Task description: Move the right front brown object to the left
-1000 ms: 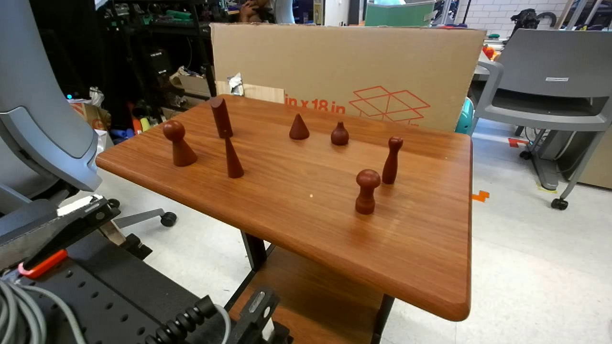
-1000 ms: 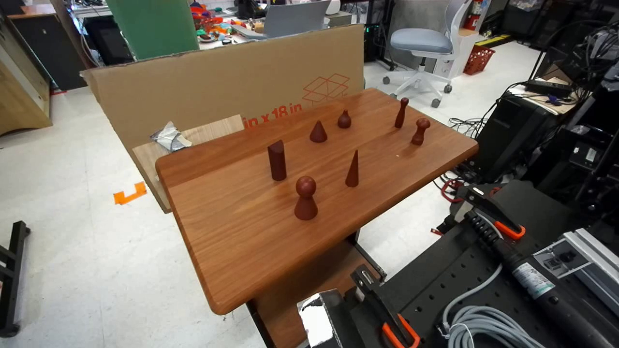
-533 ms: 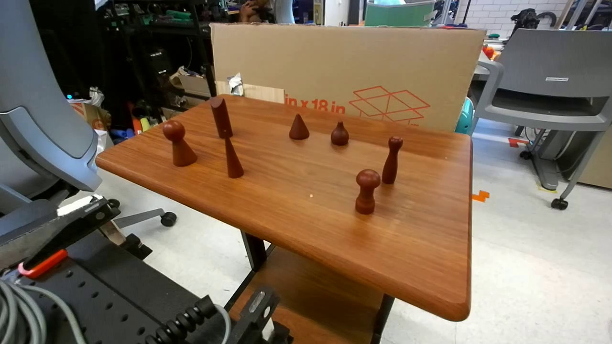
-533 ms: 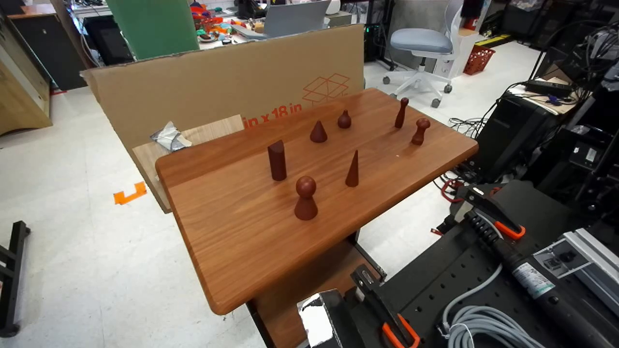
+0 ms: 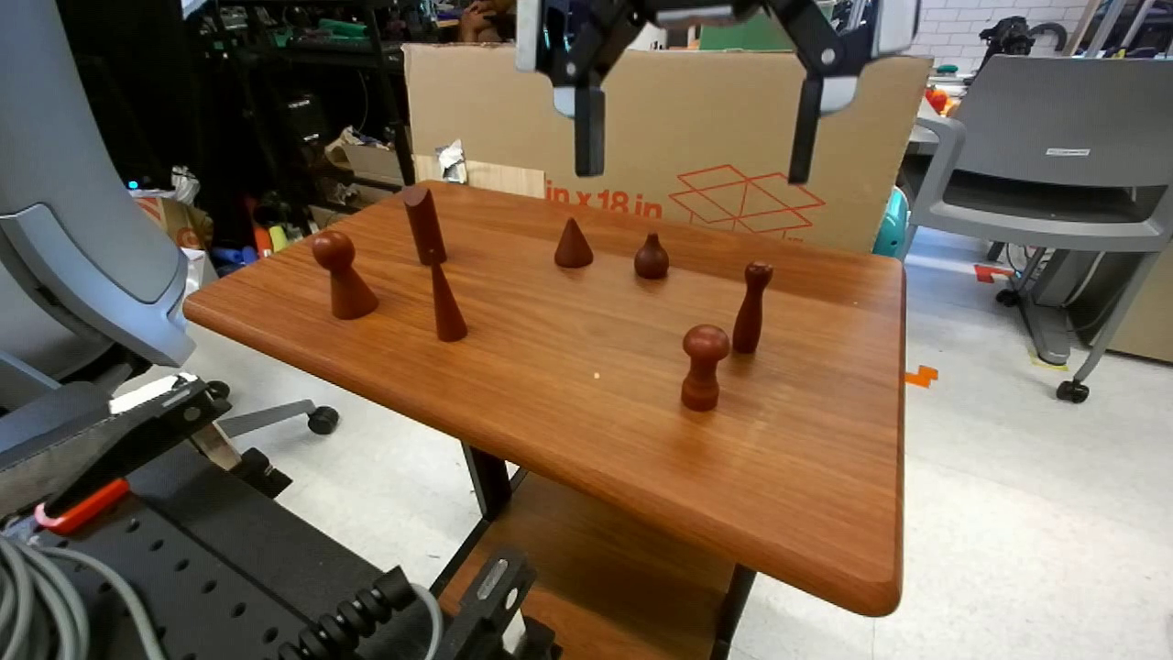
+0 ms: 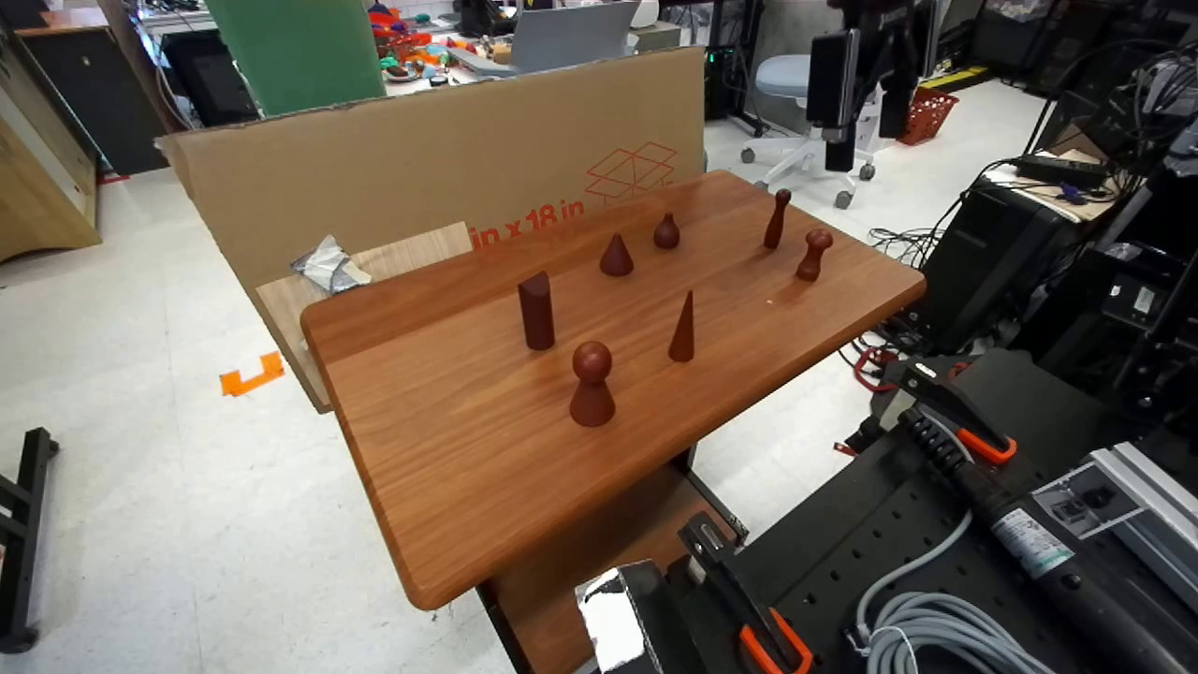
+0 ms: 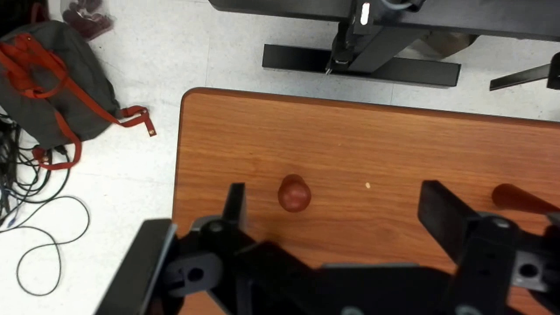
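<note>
The right front brown object (image 5: 704, 368), a short turned-wood piece with a broad rounded head and narrow waist, stands upright on the wooden table (image 5: 825, 513). It also stands at the table's right end in an exterior view (image 6: 812, 255). In the wrist view the brown object (image 7: 294, 195) is seen from above, between the two fingers and closer to the left one. My gripper (image 5: 695, 178) is wide open and empty, high above the table. The gripper also shows in an exterior view (image 6: 867, 142) and in the wrist view (image 7: 334, 184).
A slim brown peg (image 5: 751, 308) stands close behind the object. A bulb piece (image 5: 652, 258), a squat cone (image 5: 574, 246), a tall cone (image 5: 447, 302), a cylinder (image 5: 424, 225) and a ball-headed piece (image 5: 345, 277) stand farther left. A cardboard sheet (image 5: 568, 101) stands behind the table.
My gripper has come into both exterior views from above, open. The brown pieces on the table have not moved.
</note>
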Motion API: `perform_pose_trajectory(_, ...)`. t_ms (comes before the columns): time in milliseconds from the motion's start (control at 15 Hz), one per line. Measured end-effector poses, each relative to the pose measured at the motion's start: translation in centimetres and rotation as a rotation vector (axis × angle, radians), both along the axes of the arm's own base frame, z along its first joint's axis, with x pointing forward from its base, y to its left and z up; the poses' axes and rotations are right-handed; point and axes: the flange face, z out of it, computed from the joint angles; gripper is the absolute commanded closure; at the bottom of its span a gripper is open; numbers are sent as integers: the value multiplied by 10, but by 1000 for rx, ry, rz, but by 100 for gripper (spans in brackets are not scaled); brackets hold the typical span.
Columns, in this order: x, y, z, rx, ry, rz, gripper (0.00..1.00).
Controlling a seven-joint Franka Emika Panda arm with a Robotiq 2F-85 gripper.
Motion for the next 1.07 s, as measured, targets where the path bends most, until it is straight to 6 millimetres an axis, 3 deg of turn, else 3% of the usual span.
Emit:
perform_pose_trajectory(467,15,-20,-80,-31,44,-87,0)
perform_pose_trajectory(733,19,-19,-110,-35,78,-92,0)
perform_pose_trajectory(800,21,-18,-113,-36,75,-91,25)
perform_pose_trajectory(867,24,-17,-115,-37,71,-91,26)
perform_pose_trajectory(1067,30,-17,-116,-41,59,-91,49)
